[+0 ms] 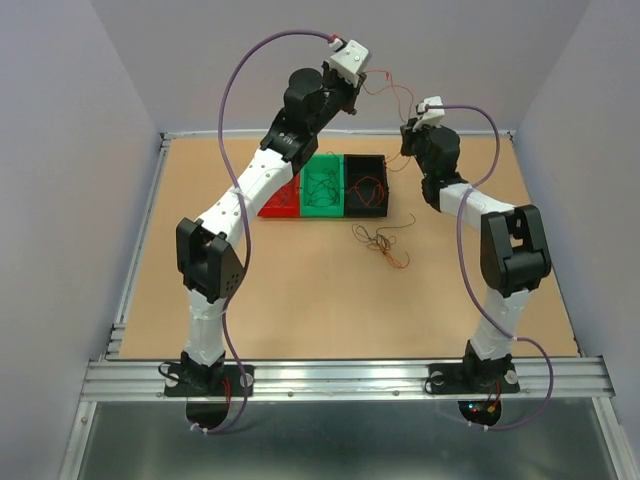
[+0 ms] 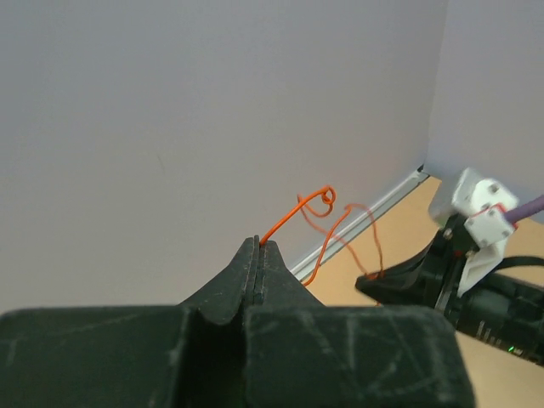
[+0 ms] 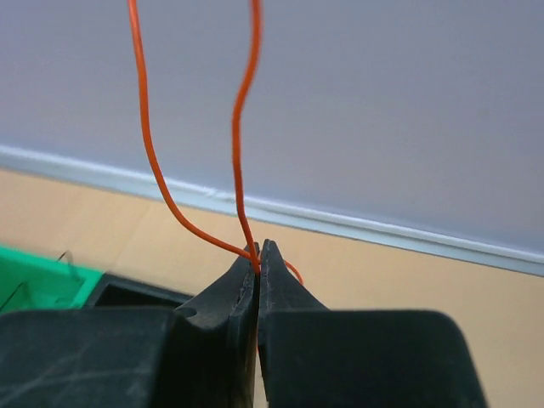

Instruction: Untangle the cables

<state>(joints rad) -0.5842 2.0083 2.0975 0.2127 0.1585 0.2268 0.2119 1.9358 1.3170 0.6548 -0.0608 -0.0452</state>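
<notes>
Both closed on the same orange wire (image 1: 393,95): left gripper (image 2: 257,246) pinches one stretch, right gripper (image 3: 257,253) pinches a loop of it. The wire is slung in the air above the black bin (image 1: 366,205). The leftover clump (image 1: 380,240) lies on the table (image 1: 300,300) just in front of that bin. Step looks like one strand lifted free. Next is probably easing the grippers apart gently, since there's a curl mid-span.

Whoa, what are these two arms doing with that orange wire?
They are holding one thin orange wire up in the air between them: the left gripper and the right gripper are each shut on it. A small tangle of other wires lies on the table, in front of three bins.
</notes>
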